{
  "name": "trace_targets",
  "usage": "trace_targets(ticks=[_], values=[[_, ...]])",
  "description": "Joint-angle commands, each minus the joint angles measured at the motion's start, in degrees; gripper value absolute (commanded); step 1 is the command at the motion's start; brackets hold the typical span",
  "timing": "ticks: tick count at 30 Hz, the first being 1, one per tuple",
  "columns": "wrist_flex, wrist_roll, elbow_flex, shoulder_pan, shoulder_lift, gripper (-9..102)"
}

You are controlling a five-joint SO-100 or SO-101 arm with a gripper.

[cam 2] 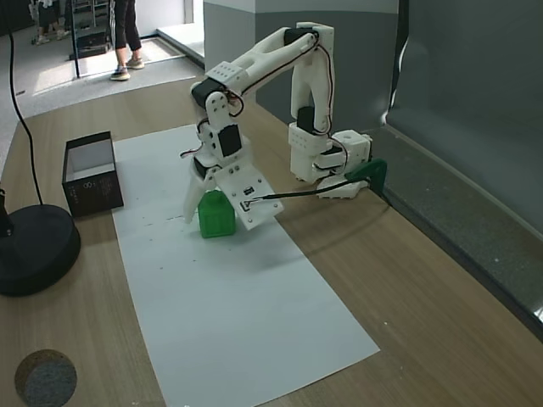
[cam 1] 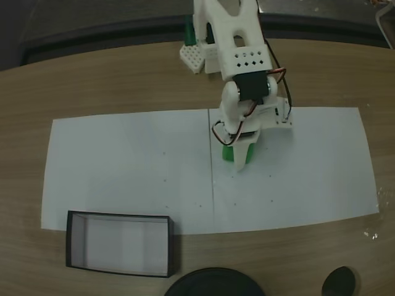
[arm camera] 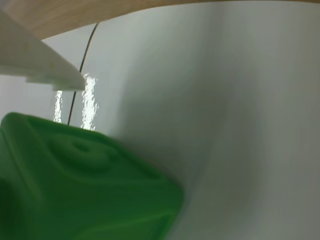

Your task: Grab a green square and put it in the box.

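Observation:
The green square (cam 2: pixel 216 214) rests on the white paper just in front of the arm's base. In a fixed view from above, the wrist covers most of the green square (cam 1: pixel 228 154). My gripper (cam 2: pixel 219 221) is lowered over it, with one finger on either side, and it is open. In the wrist view the green square (arm camera: pixel 85 190) is at the lower left, and a strip of paper shows between it and the white finger (arm camera: pixel 40 62) above. The box (cam 1: pixel 117 243), black-walled with a white floor, sits at the paper's near left corner and holds nothing. It appears in the other fixed view as the box (cam 2: pixel 89 170).
A round black disc (cam 1: pixel 213 285) lies next to the box at the table edge, and a smaller dark disc (cam 1: pixel 339 281) is further right. The robot base (cam 2: pixel 327 157) stands behind the paper. A person's legs (cam 2: pixel 127 34) show far off.

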Motion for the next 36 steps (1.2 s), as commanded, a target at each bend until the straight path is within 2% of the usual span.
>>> trace_targets(ticks=[1,4,11,16,19,23,27,30,33,36], values=[[-1.0,1.0,-1.6,0.0,-0.2,41],[-1.8,1.1,-1.8,0.0,-1.1,37],[-1.7,1.4,-3.5,-0.1,-0.7,14],[-0.9,1.4,-7.3,0.2,-0.3,12],[3.9,1.2,-15.7,1.7,-0.3,12],[12.8,1.0,-36.9,7.8,1.4,12],[15.6,0.9,-59.6,16.3,2.2,12],[12.2,1.3,-68.6,25.0,1.3,12],[5.0,1.5,-69.0,32.6,-1.6,12],[1.4,1.5,-69.3,36.7,-7.6,12]])
